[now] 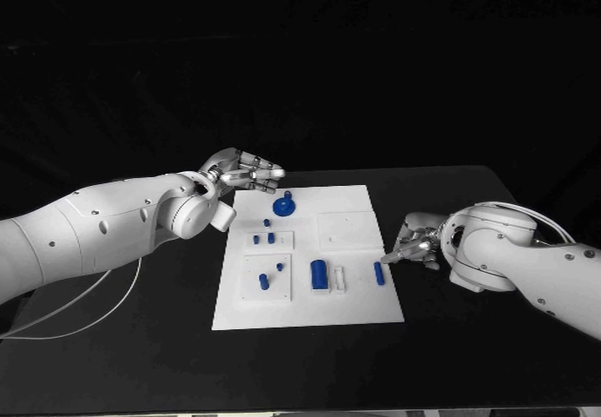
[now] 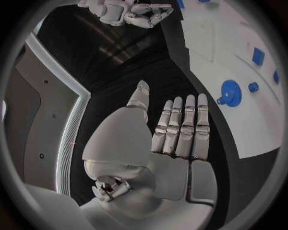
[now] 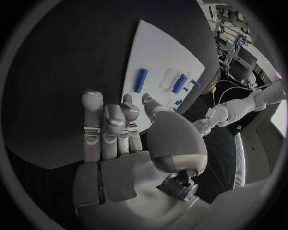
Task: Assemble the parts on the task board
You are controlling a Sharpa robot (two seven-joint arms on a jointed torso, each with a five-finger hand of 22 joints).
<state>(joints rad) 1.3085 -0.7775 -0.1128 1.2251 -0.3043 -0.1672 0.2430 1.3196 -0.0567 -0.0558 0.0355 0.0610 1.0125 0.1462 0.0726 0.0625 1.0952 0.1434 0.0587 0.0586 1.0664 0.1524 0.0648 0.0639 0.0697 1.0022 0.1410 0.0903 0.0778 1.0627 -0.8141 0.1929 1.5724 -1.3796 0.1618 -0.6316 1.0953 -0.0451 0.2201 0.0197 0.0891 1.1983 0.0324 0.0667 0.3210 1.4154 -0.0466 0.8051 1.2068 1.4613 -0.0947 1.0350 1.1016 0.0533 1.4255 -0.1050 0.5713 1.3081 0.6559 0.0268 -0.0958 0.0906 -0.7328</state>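
**Head view: both hands empty beside the board**

I've got the task board point(image 1: 307, 304) mid-table. My left hand point(image 1: 244, 174) hovers off its far left corner, fingers extended, holding nothing. My right hand point(image 1: 413, 245) sits against its right edge, fingers loosely apart, empty. The blue gear point(image 1: 284, 207) sits near the board's far edge, the other parts point(image 1: 320, 274) closer in.

left hand point(image 2: 174, 143) empty, fingers point(image 2: 189, 122) straight and side by side, thumb apart, over black table point(image 2: 150, 72). beside it, white task board point(image 2: 240, 62) with blue gear point(image 2: 230, 89), small blue peg point(image 2: 253, 87) just beside. right hand point(image 2: 129, 12) at far rim.
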